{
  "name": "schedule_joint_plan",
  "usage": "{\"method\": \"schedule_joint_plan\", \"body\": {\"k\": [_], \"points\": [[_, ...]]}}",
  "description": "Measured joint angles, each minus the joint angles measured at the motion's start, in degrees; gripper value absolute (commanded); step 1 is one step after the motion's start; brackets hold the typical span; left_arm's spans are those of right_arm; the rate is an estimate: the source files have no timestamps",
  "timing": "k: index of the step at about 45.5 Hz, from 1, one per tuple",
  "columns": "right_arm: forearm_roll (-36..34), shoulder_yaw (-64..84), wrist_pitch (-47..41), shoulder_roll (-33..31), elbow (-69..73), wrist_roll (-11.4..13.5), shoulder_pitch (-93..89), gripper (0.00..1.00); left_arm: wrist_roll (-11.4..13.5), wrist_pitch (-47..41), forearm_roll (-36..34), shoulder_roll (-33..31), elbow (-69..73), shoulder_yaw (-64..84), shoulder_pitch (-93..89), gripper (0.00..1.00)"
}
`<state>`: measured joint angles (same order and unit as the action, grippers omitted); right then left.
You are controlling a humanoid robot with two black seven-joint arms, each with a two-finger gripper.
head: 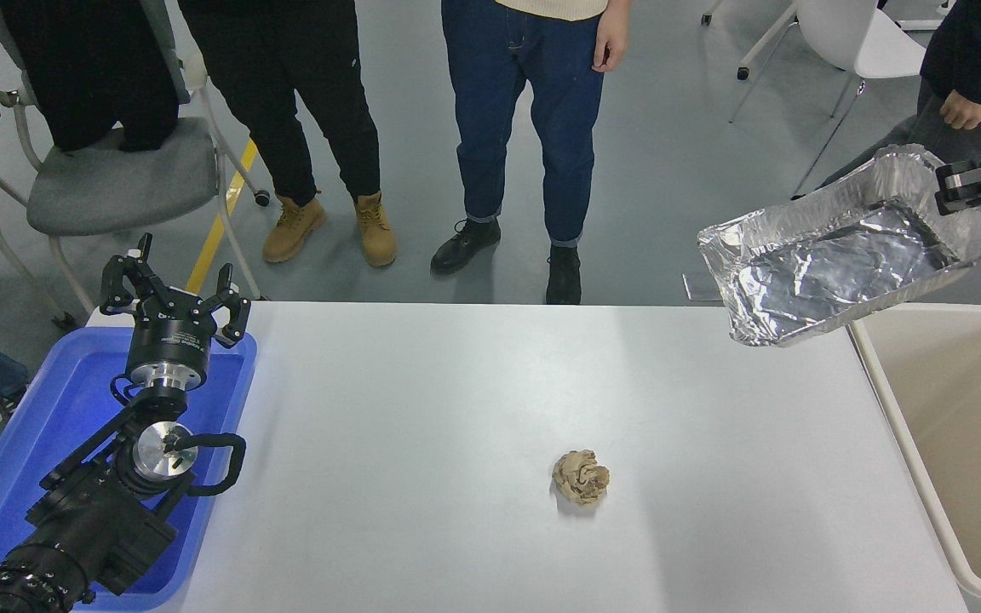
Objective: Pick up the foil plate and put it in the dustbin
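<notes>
Above the table (473, 409), right pincer (959, 183) clamps the foil plate (840, 255) rim.

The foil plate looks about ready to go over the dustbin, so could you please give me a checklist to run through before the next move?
1. Right gripper shut on the foil plate rim: ok.
2. Foil plate lifted off the table: ok.
3. Foil plate fully over the dustbin: not ok, mostly above the table's far right corner.
4. Dustbin open: ok.
5. Person's hand close behind the plate: cannot tell clearance.
6. Left gripper parked over the blue tray: ok.
</notes>
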<state>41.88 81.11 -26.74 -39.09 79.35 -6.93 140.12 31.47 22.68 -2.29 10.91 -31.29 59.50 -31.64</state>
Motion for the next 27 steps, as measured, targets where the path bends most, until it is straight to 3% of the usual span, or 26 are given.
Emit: {"method": "schedule_joint_plan", "body": {"k": [15, 27], "points": [[12.04, -1.77, 0.33, -13.63, -14.29, -0.56, -11.63, 0.0, 0.1, 0.0, 0.05, -0.02, 0.01, 0.0, 0.0, 0.99], [16.01, -16.46, 4.66, -20.4, -32.68, -4.24, -36.89, 0.0, 0.08, -0.01, 0.07, 0.0, 0.04, 0.0, -0.07, 0.99]]}}
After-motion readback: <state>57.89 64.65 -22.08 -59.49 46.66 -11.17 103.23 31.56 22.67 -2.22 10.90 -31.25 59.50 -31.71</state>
